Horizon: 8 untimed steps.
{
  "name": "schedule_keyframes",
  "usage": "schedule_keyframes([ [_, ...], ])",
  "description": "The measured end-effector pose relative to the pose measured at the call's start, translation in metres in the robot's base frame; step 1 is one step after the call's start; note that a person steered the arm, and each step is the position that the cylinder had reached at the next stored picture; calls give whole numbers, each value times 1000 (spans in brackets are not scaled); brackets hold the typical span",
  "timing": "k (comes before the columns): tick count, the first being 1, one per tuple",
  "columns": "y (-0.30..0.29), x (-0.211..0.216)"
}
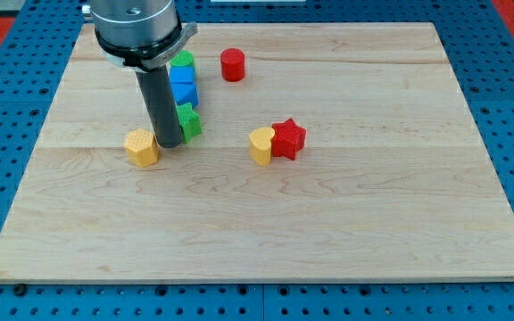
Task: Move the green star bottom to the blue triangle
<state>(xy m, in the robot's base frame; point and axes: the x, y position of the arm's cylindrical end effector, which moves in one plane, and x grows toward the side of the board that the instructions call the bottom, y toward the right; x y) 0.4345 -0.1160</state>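
Note:
The green star lies on the wooden board at the view's upper left, partly hidden by the rod. Just above it sit a blue triangle-like block and another blue block, with a green block at the top of this column. My tip rests on the board right at the green star's lower left edge, between it and the yellow hexagon.
A red cylinder stands at the view's top, right of the column. A yellow heart and a red star touch each other near the middle. The board lies on a blue pegboard.

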Motion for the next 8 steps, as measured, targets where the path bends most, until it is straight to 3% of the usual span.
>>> schedule_keyframes([
  [6,14,-5],
  [8,3,23],
])
